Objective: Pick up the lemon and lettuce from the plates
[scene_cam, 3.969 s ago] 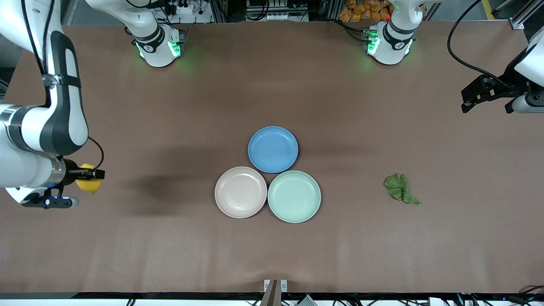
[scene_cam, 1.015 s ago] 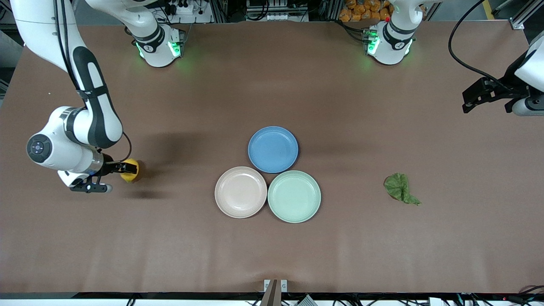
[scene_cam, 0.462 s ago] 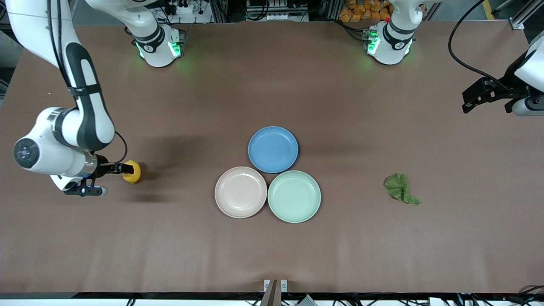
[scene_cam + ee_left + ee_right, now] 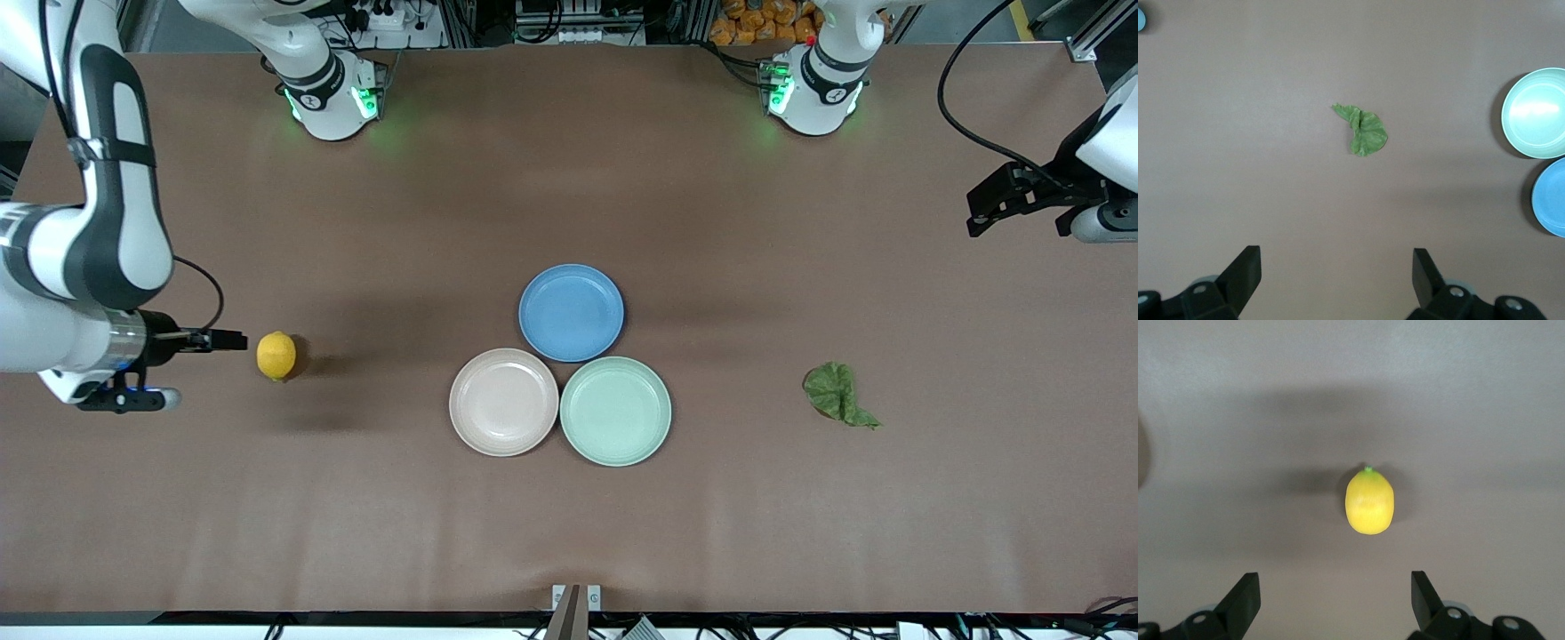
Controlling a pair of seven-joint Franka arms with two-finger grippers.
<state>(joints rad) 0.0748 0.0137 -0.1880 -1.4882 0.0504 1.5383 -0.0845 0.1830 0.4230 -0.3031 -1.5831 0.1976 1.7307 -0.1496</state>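
Observation:
The yellow lemon [image 4: 276, 356] [image 4: 1369, 501] lies on the bare table toward the right arm's end, well apart from the plates. My right gripper [image 4: 228, 339] [image 4: 1335, 590] hangs open a short way from it, empty, over the table's end. The green lettuce [image 4: 836, 394] [image 4: 1363, 130] lies on the table toward the left arm's end. My left gripper [image 4: 1018, 222] [image 4: 1337, 267] waits open and empty, high over that end. The beige-pink plate [image 4: 504, 402] and the mint plate [image 4: 615, 411] [image 4: 1535, 113] stand side by side mid-table, both empty.
An empty blue plate [image 4: 571, 312] [image 4: 1550, 198] touches the two others, farther from the front camera. The arm bases [image 4: 333, 93] [image 4: 813, 89] stand at the table's back edge.
My right gripper, which stood around the lemon half a second ago, has drawn back toward the table's end. The lemon stays on the table. The left arm has not moved.

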